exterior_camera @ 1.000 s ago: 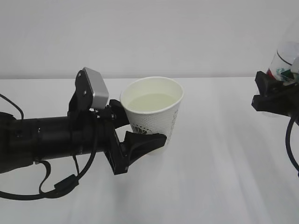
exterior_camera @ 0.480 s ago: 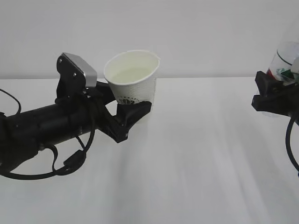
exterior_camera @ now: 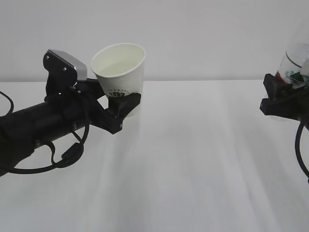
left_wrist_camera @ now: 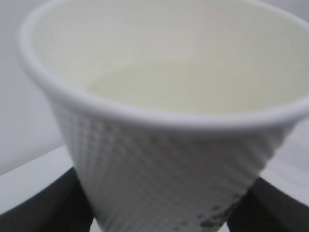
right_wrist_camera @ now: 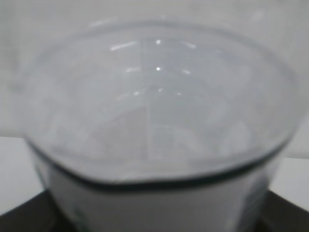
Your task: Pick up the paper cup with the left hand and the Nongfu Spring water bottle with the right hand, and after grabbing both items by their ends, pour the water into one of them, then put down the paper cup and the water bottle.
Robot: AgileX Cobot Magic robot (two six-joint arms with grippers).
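The white dotted paper cup (exterior_camera: 119, 67) is held up at the left, close to upright, with my left gripper (exterior_camera: 123, 100) shut on its lower part. Faintly yellowish water (exterior_camera: 115, 69) lies inside it. In the left wrist view the paper cup (left_wrist_camera: 164, 159) fills the frame, with the water (left_wrist_camera: 193, 84) in it and a black finger (left_wrist_camera: 38, 210) at each lower corner. At the far right edge my right gripper (exterior_camera: 286, 99) is shut on the Nongfu Spring water bottle (exterior_camera: 295, 62), which the frame cuts off. Its clear body (right_wrist_camera: 154, 125) fills the right wrist view.
A white table (exterior_camera: 193, 159) spreads between the two arms, with a plain white wall (exterior_camera: 203, 34) behind it. The left arm's black body and loose cables (exterior_camera: 63, 150) hang over the table's left part.
My left arm has carried the cup to the left and upward, away from the bottle. The right gripper and the bottle have stayed where they were.
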